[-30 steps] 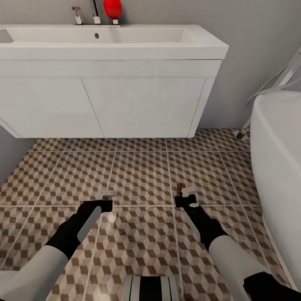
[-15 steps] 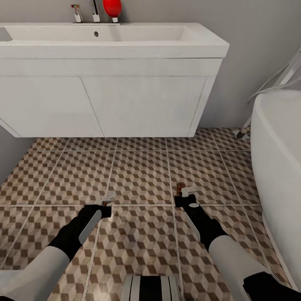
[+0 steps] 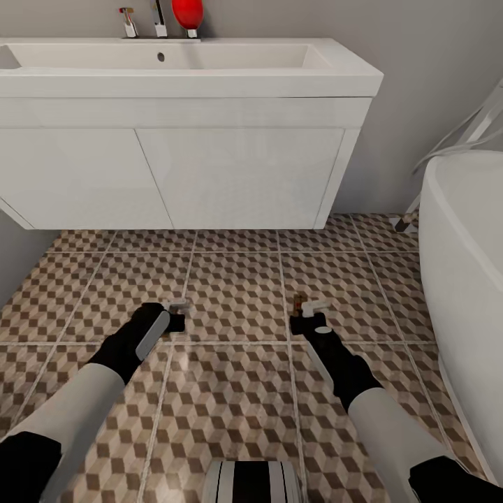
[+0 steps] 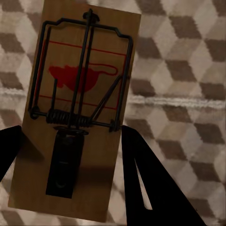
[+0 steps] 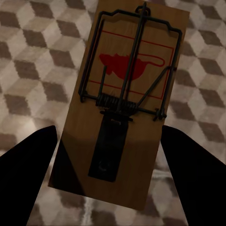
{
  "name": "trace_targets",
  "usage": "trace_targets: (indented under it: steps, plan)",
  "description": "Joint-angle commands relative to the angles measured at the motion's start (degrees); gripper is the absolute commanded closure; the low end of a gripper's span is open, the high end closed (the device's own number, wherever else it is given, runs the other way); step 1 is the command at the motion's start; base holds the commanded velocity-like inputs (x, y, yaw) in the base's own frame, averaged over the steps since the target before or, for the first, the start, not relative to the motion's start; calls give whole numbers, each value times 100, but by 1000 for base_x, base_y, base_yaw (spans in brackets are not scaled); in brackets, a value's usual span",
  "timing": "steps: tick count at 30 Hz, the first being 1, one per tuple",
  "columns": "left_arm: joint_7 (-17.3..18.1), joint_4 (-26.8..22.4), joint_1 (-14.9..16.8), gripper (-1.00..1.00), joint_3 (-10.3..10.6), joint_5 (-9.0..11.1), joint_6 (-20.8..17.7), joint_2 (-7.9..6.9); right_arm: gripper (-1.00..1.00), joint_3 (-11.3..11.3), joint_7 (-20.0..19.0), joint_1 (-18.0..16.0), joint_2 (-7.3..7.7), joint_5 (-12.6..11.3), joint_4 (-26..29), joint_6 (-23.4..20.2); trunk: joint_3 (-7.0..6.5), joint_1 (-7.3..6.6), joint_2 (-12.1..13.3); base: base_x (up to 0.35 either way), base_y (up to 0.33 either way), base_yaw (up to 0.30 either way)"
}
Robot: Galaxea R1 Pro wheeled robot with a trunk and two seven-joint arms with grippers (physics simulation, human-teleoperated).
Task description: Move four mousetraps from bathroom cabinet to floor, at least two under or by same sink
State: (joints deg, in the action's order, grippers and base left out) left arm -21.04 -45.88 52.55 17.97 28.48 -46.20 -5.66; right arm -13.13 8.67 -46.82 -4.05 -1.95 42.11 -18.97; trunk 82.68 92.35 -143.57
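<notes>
Cube-patterned brown, beige and grey tiles of the bathroom floor (image 3: 237,293) spread out ahead of the robot, crossed by pale grout lines. Nearest, both dark forearms reach forward and down toward the tiles. The left gripper (image 3: 178,313) hangs low over the floor, and in the left wrist view a mousetrap (image 4: 77,108) lies flat between its two dark fingers (image 4: 146,188), the wooden slab touching or almost touching them on both sides; the jaws stand narrow around it, though whether they truly pinch it I cannot tell. The right gripper (image 3: 311,314) sits level with it, to the right, with a sliver of brown wood showing at its tip. In the right wrist view the second mousetrap (image 5: 127,101) lies between the right fingers (image 5: 28,174), which stand wider apart, with tile visible in a gap on each side of the slab. Each trap shows a red mouse print under a dark wire bar and spring. Farther on, the white vanity unit (image 3: 181,168) carries the sink (image 3: 175,59), with a red object (image 3: 187,14) by the taps. A white tub (image 3: 464,279) curves along the right side.
</notes>
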Motion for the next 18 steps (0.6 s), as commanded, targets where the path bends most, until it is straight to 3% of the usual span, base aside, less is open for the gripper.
trace_targets:
  steps: [1,7,10,13,18]
  plan:
    - [-44,64,89,100,12,44,-47,3,100,-23,39,-3,-7,-23,18,-51,4,-1,-2,0,0,0]
    - [91,62,222,100,-12,77,-104,63,100,-28,21,-3,-52,-17,65,-22,4,-1,-2,0,0,0]
    - [437,-483,234,100,7,80,-129,-11,100,-37,23,-3,-56,-19,250,124,4,-1,-2,0,0,0]
    - [547,-1041,237,100,17,64,-240,-89,100,-39,27,-3,-53,-24,381,175,4,-1,-2,0,0,0]
    - [592,-1401,238,100,22,47,-667,-164,100,-40,8,-3,-52,-32,436,196,4,-1,-2,0,0,0]
